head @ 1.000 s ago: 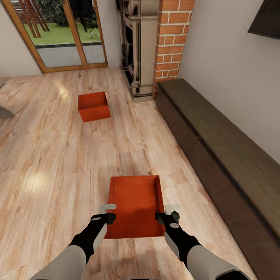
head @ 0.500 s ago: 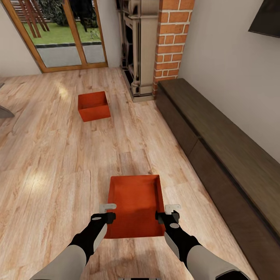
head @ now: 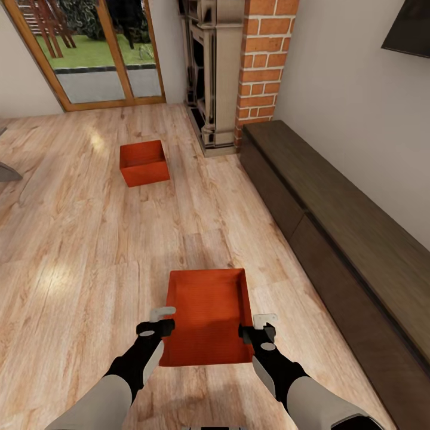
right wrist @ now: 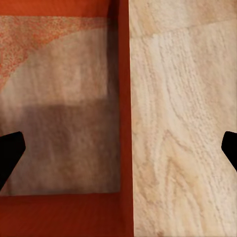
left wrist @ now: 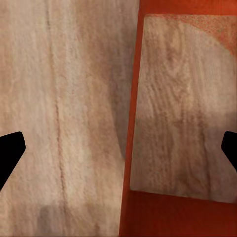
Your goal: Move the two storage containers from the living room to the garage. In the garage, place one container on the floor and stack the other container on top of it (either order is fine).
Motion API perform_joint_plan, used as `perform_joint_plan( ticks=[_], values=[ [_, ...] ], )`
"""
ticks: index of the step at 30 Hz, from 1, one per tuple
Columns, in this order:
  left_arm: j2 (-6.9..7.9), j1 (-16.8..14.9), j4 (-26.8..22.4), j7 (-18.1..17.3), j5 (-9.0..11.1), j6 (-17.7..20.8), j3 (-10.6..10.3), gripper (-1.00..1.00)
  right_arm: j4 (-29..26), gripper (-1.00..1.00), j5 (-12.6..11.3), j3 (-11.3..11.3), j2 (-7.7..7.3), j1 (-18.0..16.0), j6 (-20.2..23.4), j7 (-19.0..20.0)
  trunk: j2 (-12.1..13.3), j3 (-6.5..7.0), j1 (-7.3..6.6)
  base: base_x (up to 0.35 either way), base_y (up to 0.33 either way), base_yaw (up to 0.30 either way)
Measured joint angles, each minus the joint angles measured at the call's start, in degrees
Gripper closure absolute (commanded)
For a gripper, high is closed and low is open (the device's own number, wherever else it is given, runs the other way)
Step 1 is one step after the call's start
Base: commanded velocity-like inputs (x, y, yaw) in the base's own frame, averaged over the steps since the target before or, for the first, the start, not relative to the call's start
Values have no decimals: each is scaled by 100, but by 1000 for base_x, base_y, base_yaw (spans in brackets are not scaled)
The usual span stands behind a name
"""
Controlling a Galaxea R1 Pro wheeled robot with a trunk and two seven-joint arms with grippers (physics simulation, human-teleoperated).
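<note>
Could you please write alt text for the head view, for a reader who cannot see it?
Two end effectors, left and right, flank the side walls of a near orange bin on a wood floor. A second bin sits farther off, near a brick fireplace.

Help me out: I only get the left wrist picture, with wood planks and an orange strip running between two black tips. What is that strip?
Observer: It is one side wall of an orange-red storage container sitting on the wood floor right in front of the robot. The left end effector is open astride that wall.
Visitor: Is the other arm doing anything?
Observer: The right end effector is open astride the opposite side wall of the same box.
Visitor: Is there just that one box?
Observer: No, a second container of the same colour sits farther off, toward the glass doors.
</note>
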Motion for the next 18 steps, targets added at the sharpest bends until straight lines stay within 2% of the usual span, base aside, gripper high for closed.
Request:
perform_joint_plan(
  ticks=[4,9,14,18],
  values=[
    [-3,-3,-7,-5,-90,-10,-76,-100,2,-100,0,0,0,0,0,0,0,0,0,0,0,0],
    [-17,0,-8,-4,-382,-25,-278,-100,4,-100,0,0,0,0,0,0,0,0,0,0,0,0],
    [-25,1,3,5,-461,-25,-319,-100,0,-100,0,0,0,0,0,0,0,0,0,0,0,0],
    [-29,1,47,6,-441,-33,-312,-100,-1,-100,0,0,0,0,0,0,0,0,0,0,0,0]
  ],
)
